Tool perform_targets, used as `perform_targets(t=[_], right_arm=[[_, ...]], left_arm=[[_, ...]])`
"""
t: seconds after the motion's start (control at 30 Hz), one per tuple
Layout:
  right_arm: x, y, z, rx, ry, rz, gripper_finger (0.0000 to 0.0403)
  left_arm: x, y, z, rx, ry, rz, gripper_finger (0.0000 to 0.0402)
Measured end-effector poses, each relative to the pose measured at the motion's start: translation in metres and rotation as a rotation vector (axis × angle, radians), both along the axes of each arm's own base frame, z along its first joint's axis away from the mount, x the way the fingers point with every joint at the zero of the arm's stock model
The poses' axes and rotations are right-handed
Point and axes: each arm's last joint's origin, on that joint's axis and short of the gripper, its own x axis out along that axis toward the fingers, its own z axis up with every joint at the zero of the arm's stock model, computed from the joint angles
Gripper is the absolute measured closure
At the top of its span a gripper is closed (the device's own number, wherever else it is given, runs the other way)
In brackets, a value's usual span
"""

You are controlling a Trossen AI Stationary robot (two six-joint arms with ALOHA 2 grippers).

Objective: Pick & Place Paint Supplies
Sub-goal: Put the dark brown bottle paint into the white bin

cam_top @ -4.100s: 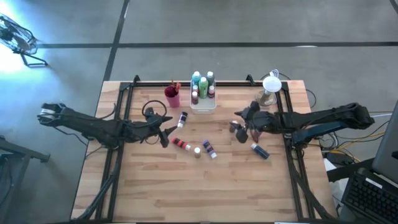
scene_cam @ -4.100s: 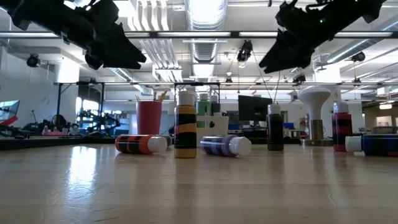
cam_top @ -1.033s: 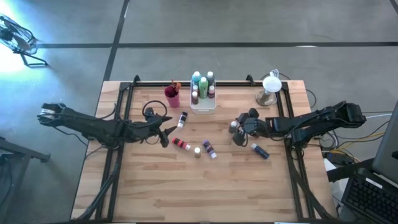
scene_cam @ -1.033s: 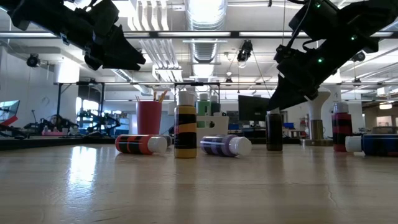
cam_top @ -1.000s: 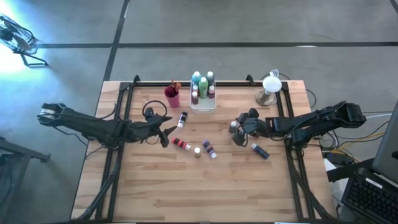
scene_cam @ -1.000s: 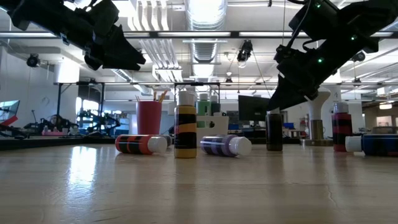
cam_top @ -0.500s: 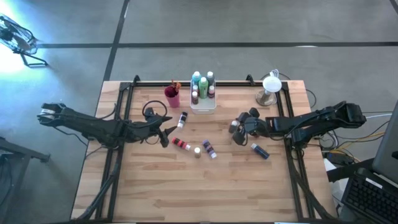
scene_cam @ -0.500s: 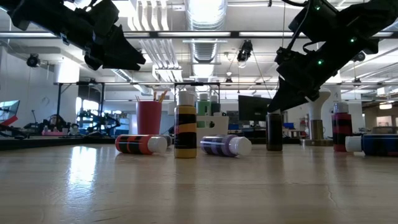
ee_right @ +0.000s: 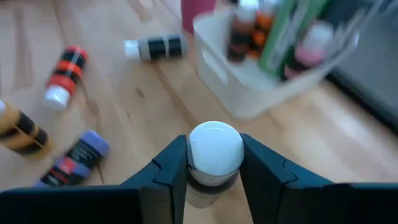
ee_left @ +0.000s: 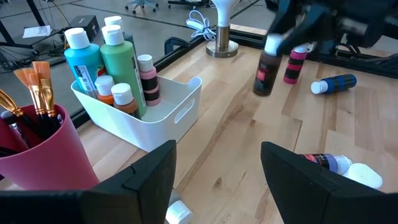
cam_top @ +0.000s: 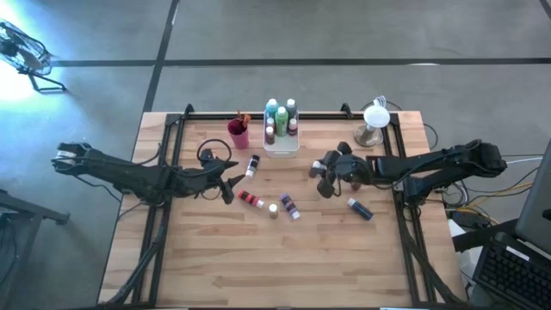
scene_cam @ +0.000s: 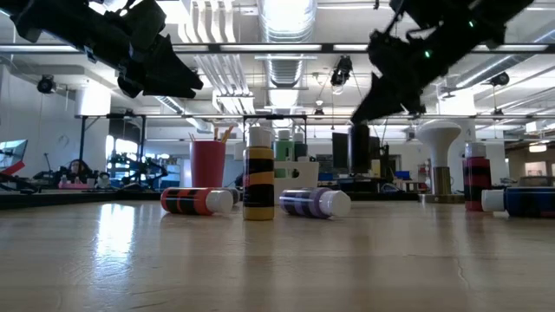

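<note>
A dark paint bottle is held clear of the surface by the right gripper, jaws clenched on it, near the tray. The left gripper's jaws are spread, empty.

Bare table in front; fallen bottles clutter the middle.

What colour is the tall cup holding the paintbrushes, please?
Magenta plastic cup; the left wrist view shows it best.

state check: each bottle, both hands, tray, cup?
right hand: shut on dark bottle, lifted off table
left hand: open, empty
tray: holds upright bottles
cup: holds brushes
red bottle: lying
purple bottle: lying
yellow bottle: upright
</note>
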Motion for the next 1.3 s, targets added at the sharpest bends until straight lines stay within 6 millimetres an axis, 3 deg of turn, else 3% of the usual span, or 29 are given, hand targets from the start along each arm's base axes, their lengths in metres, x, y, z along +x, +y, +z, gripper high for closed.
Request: perform_targets(t=[0.27,0.43,0.6,0.77,0.97,1.13,1.3], right_arm=[[0.019,-0.014,0.070,-0.116,-0.080,0.011,0.0294],[0.025,-0.041,0.085,-0.129,-0.124,-0.048,0.0294],[0.046,-0.072,0.069,-0.102,-0.181,-0.010,0.0294],[0.071,-0.096,0.036,-0.090,-0.070,-0.028,0.0294],[0.102,-0.118,0.014,-0.112,-0.039,-0.022,0.0294],[0.112,-0.130,-0.009,-0.091,0.029,-0.043,0.0294],[0.110,-0.139,-0.026,-0.079,0.026,-0.070,0.0294]], left_arm=[[0.000,0.000,0.000,0.000,0.000,0.000,0.0163],[0.000,0.000,0.000,0.000,0.000,0.000,0.0163],[0.000,0.000,0.000,0.000,0.000,0.000,0.0163],[0.000,0.000,0.000,0.000,0.003,0.000,0.0163],[0.000,0.000,0.000,0.000,0.003,-0.001,0.0163],[0.000,0.000,-0.001,0.001,0.008,-0.001,0.0163],[0.000,0.000,-0.001,0.001,0.011,-0.001,0.0163]])
